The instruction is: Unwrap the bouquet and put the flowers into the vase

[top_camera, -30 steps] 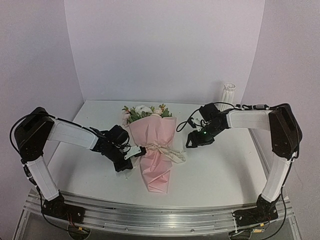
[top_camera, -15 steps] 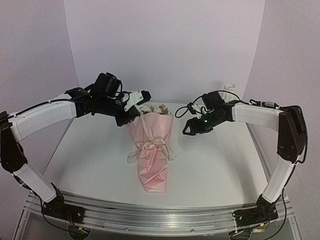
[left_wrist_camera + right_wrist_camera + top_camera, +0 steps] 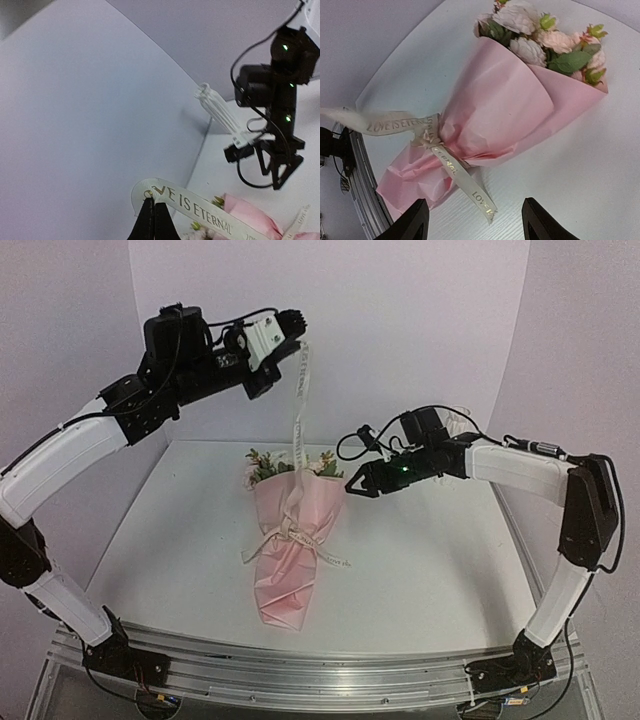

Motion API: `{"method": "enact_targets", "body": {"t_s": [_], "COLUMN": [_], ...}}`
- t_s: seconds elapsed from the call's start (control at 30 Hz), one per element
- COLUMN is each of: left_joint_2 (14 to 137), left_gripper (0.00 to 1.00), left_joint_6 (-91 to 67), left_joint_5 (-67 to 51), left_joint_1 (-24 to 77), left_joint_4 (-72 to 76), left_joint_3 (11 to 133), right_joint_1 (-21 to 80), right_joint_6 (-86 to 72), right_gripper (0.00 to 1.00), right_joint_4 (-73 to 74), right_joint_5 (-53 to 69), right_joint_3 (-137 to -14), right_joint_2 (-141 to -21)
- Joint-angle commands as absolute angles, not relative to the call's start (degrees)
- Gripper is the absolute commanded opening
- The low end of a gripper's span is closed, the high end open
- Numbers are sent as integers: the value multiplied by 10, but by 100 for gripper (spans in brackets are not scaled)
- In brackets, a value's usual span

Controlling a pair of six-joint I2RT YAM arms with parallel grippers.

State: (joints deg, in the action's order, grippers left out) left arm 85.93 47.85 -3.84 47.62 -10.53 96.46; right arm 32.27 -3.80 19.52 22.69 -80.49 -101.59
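- Left tool point(image 3: 298, 332), clamped on the cream ribbon point(image 3: 298, 410), holds its end high above the bouquet point(image 3: 290, 550); the tie is not yet undone.
- Right tool point(image 3: 354, 487), fingers apart, hovers beside the flowers point(image 3: 540, 35).
- Pink paper point(image 3: 505, 110) wraps the stems; the bouquet lies mid-desk point(image 3: 430, 570).
- The vase point(image 3: 217, 107), back right, holds no flowers.

Top: high, near side, whole table point(image 3: 450, 570). Right wrist: close over bouquet point(image 3: 505, 110). Left wrist: aloft, facing vase point(image 3: 217, 107); bouquet shared.

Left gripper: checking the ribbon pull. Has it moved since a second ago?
Yes. The left gripper has risen from beside the bouquet on the table to high against the back wall, shut on the ribbon's end.
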Motion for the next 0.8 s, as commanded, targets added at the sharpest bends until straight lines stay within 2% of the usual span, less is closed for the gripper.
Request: {"method": "enact_targets", "body": {"t_s": [0.0,0.07,0.2,0.33,0.4,0.53,0.6,0.77], "left_joint_2": [885,912,930,937,926,864,831,757], "left_gripper": [0,0,0,0,0,0,0,0], "left_joint_6": [603,644,685,719,705,566,473,311], "left_joint_5": [-8,8,8,6,5,5,-35,-130], "left_joint_1": [475,475,476,476,477,477,477,469], "left_joint_4": [166,230,228,262,232,87,-3,-122], "left_joint_3": [1045,1100,1152,1163,1155,1048,972,814], "right_joint_1": [343,348,360,378,388,391,391,391], "right_joint_6": [-15,-16,-24,-24,-22,-36,-35,-54], "right_gripper": [65,65,67,76,80,81,80,71], "right_joint_4": [141,128,98,85,71,19,9,11], "right_joint_5": [290,303,305,289,282,291,290,261], "right_joint_3": [-841,-839,-816,-807,-806,-799,-794,-762], "right_joint_2": [-985,-986,-995,-1018,-1028,-1042,-1046,-1051]}}
